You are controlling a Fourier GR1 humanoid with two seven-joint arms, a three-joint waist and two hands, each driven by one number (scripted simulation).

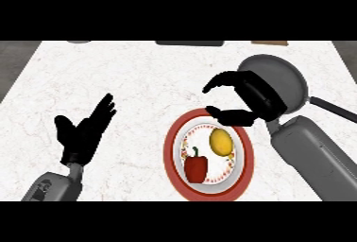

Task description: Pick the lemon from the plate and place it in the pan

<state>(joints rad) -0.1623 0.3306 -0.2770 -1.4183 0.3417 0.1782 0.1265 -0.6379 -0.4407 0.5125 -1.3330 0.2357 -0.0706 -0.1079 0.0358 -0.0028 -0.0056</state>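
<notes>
A yellow lemon lies on the red-rimmed plate, in its upper right part, with a red bell pepper below it. A grey pan sits at the upper right, its dark handle pointing right. My right hand hovers above the plate's far edge, partly over the pan, fingers and thumb curved apart with nothing between them. It is above and just beyond the lemon, not touching it. My left hand rests open at the left, fingers up.
The white marble counter spreads to the left and far side. Dark objects sit along the far edge. My right forearm crosses the lower right.
</notes>
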